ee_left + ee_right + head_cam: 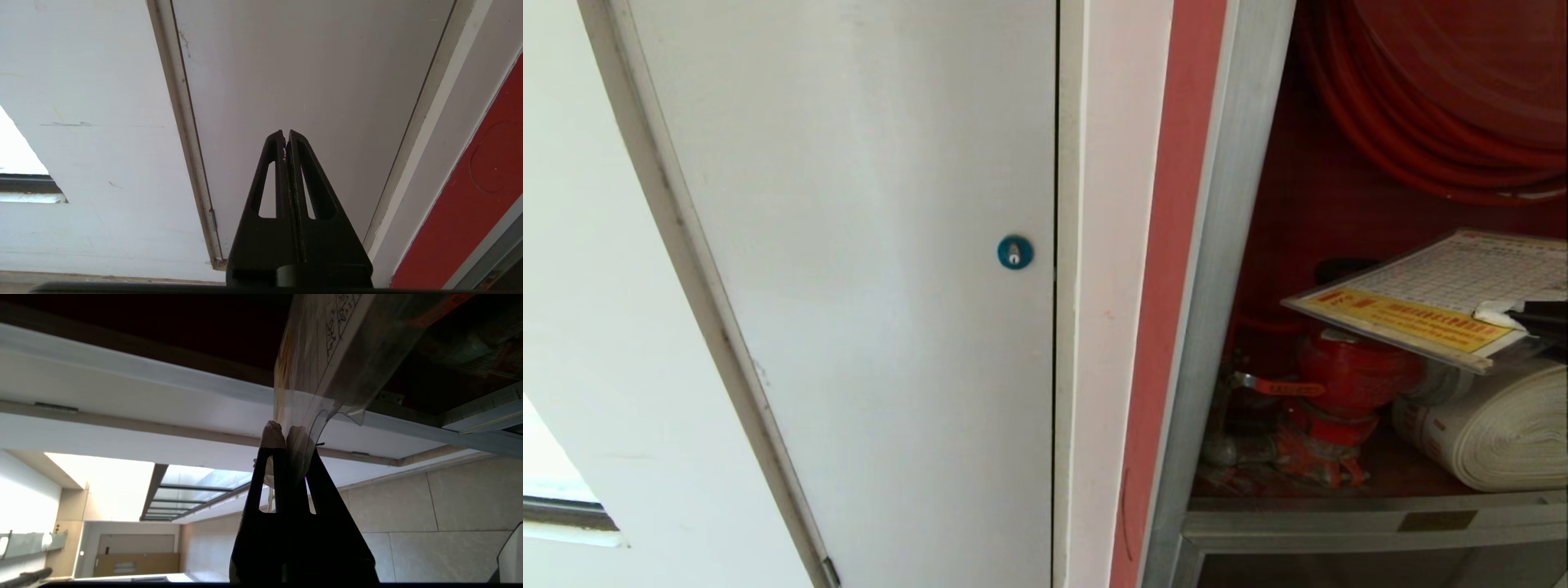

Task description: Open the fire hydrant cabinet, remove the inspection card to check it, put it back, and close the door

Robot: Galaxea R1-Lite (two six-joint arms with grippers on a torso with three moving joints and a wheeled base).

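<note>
Clamped by right gripper (286,435) on one corner only: card (1437,298), held near flat at 3 o'clock in head view, inside open cabinet (1241,245), above white hose (1494,429) and red valve (1347,380). Laminate already buckling at the pinch; slick film could slip out, or an edge could snag on reel (1445,98). White sheet, black grid, yellow header strip, handwriting. Left gripper (286,136) pressed together on nothing, parked facing white door (866,245).
</note>
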